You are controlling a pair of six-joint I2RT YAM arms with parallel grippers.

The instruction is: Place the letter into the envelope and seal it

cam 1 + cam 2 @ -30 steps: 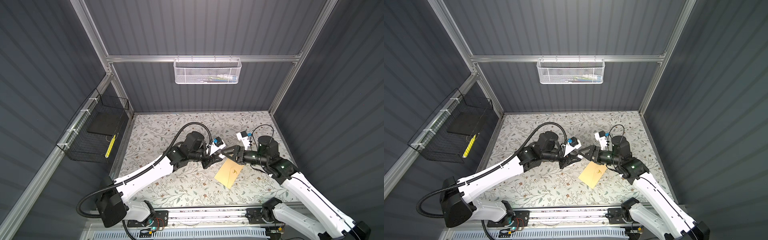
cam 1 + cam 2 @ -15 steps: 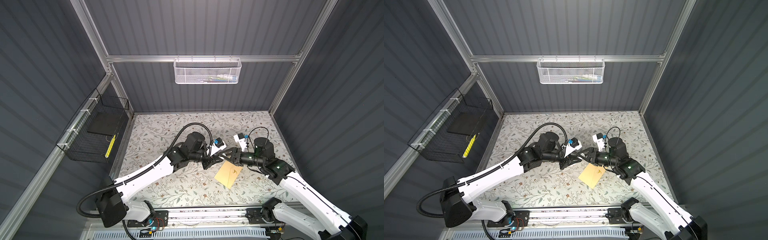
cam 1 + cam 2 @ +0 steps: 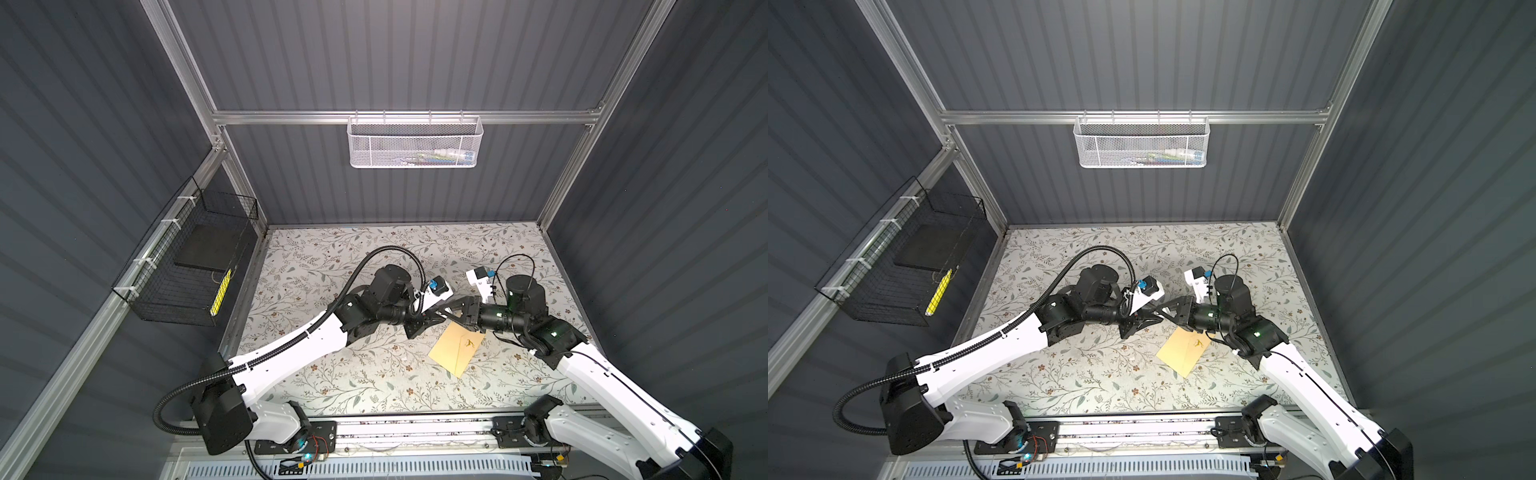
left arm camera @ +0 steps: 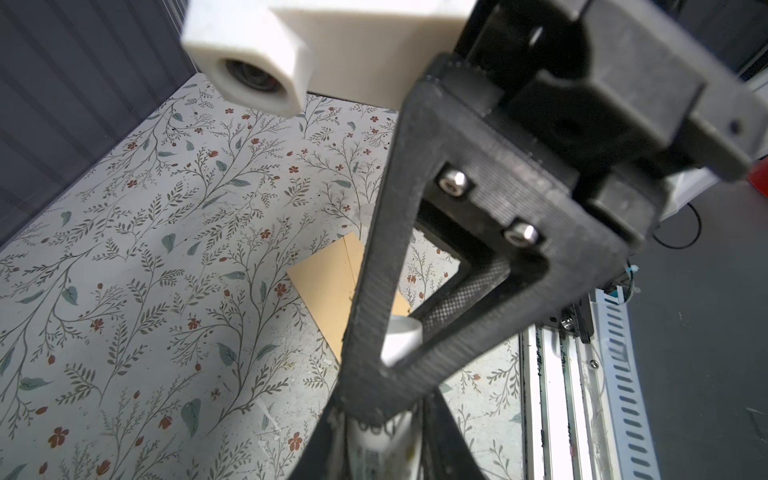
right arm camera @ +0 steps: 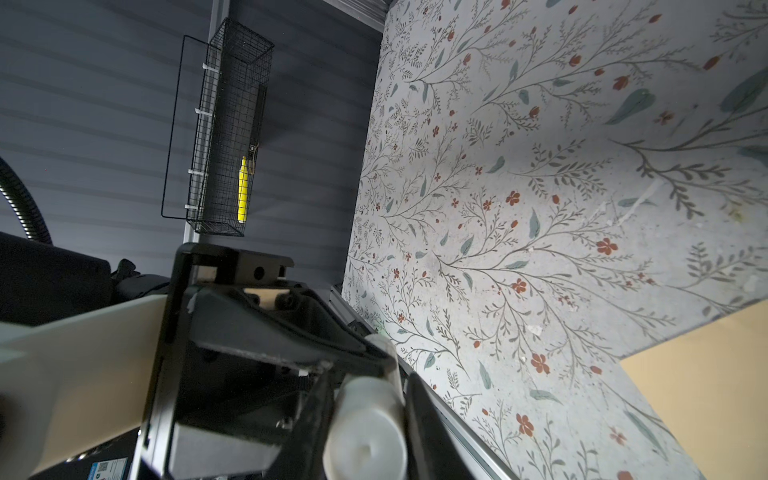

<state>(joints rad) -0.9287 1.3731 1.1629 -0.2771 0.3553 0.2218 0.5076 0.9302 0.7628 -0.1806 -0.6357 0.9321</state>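
Presently, entries run from the task's thing outward.

1. letter: not seen in any view. I cannot tell whether it already lies inside the envelope.
2. envelope [image 3: 456, 349]: tan, flat on the surface [image 3: 332, 257], just under the spot where the two arms meet, toward the front rail. Nothing touches it. The flap's state is too small to read.
3. white stick [image 5: 365, 432]: a short cylinder held clear of the surface, above the envelope's far corner (glue for the sealing, I judge).
4. left tool [image 3: 434, 319]: clamped on the stick's printed barrel, as the left wrist view shows.
5. right tool [image 3: 452, 311]: fingers either side of the plain white end and pressed against it, nose to nose with the left one.

Step in hand, as I judge it: parting cap from barrel.

Handling notes:
- I would pull the right tool straight back along the stick's axis.
- The left arm should be held rigid so the barrel does not slip through its pads.
- A small twist may help if the cap sticks.
- No sideways load, or the stick could pivot and drop onto the envelope.
- Once the cap is free, I would check the flap before bringing the glue down.
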